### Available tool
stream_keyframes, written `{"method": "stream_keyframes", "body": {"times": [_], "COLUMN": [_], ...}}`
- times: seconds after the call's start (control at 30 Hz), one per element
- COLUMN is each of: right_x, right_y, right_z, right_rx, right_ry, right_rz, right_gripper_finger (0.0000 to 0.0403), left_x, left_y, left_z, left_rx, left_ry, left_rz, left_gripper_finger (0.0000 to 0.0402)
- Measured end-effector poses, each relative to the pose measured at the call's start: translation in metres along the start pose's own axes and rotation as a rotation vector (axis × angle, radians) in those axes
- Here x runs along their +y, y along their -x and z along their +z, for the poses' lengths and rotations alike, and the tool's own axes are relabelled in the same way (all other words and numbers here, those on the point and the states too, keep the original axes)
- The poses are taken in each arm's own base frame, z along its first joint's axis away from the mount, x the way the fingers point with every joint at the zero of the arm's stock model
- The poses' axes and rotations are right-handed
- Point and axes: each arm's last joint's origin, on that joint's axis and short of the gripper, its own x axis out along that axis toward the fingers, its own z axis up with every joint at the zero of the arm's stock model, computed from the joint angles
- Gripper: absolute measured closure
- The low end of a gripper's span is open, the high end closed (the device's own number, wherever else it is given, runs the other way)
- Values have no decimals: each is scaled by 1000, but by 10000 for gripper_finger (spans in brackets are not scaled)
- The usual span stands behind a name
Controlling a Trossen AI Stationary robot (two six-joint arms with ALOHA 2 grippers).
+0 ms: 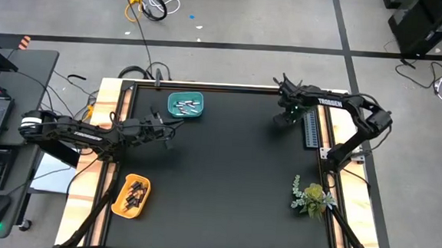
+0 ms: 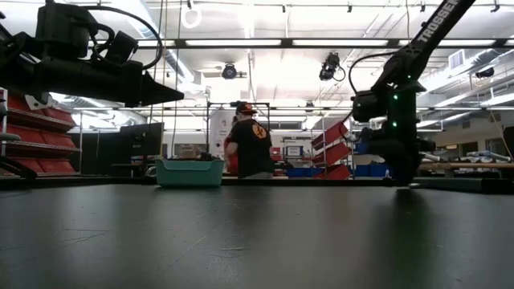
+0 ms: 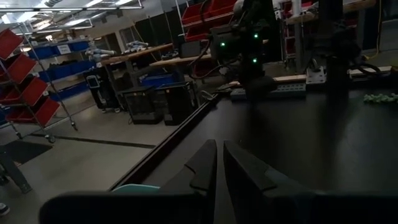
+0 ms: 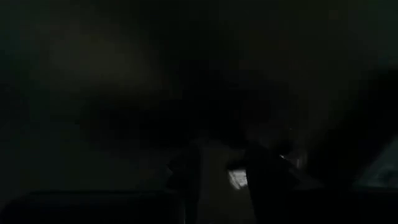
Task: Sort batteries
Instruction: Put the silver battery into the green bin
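Whitish batteries [image 1: 185, 104] lie in a teal bin [image 1: 198, 113] at the far left of the black table. Dark batteries [image 1: 134, 195] lie in a yellow bin [image 1: 117, 207] near the left front. My left gripper [image 1: 168, 136] hangs level above the table just in front of the teal bin, shut and holding nothing [image 3: 219, 163]. My right gripper [image 1: 282, 120] points down at the far right, low over the table [image 2: 400, 181]. In its dark wrist view its fingers stand apart [image 4: 224, 177] with a small pale thing [image 4: 238, 178] between them. My right gripper comes from above with a finger on each side of the small pale thing [image 4: 238, 178] on the table. The view is too dark to tell whether the fingers touch it.
A grey ribbed strip [image 1: 311, 128] lies along the table's right edge beside my right gripper. A small green plant [image 1: 311, 197] stands at the right front. A person [image 2: 251, 140] stands in the room beyond the far edge. The middle of the table [image 1: 225, 178] is bare black mat.
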Motion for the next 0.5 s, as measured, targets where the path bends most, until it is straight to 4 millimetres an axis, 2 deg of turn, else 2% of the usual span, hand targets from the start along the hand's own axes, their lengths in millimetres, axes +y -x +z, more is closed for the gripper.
{"method": "stream_keyframes", "body": {"times": [0.07,0.17,0.33,0.5], "right_x": [8,22,49,54], "right_y": [1,5,25,28], "right_z": [-2,-5,-9,-15], "right_rx": [16,11,-48,-68], "right_ry": [14,37,118,50], "right_rz": [35,-9,-53,-91], "right_gripper_finger": [293,293,293,293], "left_x": [0,0,0,0], "left_y": [0,0,0,0], "left_z": [0,0,0,0], "left_rx": [0,1,2,2], "left_ry": [0,-1,-2,-4], "left_rz": [0,0,0,0], "left_gripper_finger": [358,358,358,358]}}
